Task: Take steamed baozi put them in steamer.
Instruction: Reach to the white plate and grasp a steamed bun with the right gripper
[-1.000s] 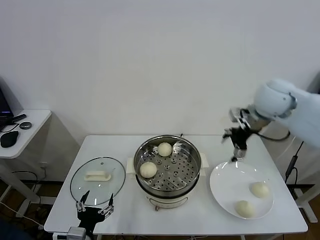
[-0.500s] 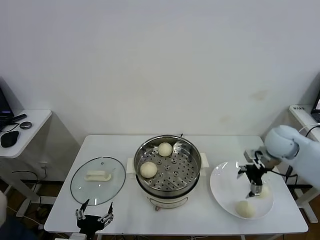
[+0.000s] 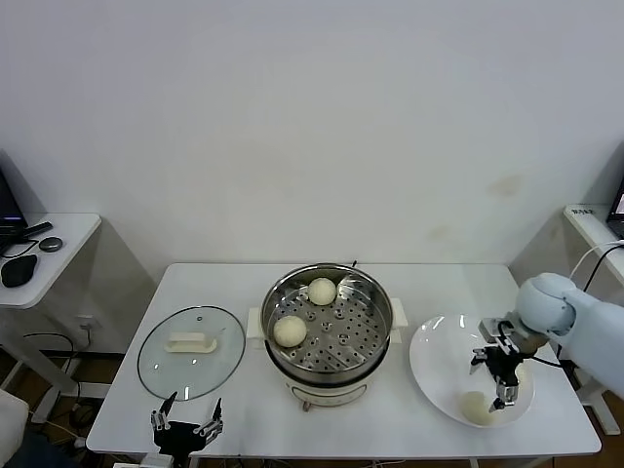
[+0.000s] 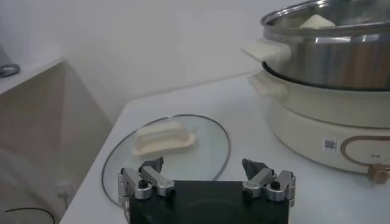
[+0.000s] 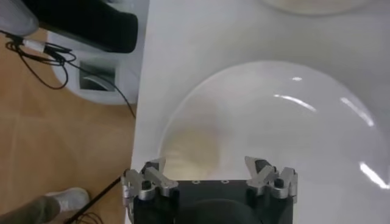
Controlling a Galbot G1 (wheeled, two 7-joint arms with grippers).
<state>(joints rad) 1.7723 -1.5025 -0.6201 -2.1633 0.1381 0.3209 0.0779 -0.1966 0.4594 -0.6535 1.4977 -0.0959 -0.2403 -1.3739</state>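
Observation:
The steel steamer [image 3: 327, 336] stands mid-table with two steamed baozi [image 3: 322, 291] [image 3: 290, 331] on its perforated tray. On the white plate [image 3: 439, 366] to the right, one baozi [image 3: 476, 407] lies near the front rim. My right gripper [image 3: 503, 388] hangs open low over the plate, just behind that bun, covering the spot under it. In the right wrist view a pale blurred baozi [image 5: 194, 146] sits between the open right gripper's [image 5: 206, 164] fingers; contact is unclear. My left gripper [image 3: 185, 421] waits open at the table's front left edge.
A glass lid [image 3: 190, 351] with a white handle lies left of the steamer, just beyond the left gripper [image 4: 201, 164]. The steamer's side [image 4: 329, 61] rises close by there. A side table [image 3: 39, 249] with a mouse stands far left.
My right arm has come down from above the plate's far rim to low over the plate, hiding one bun. The left gripper has barely moved.

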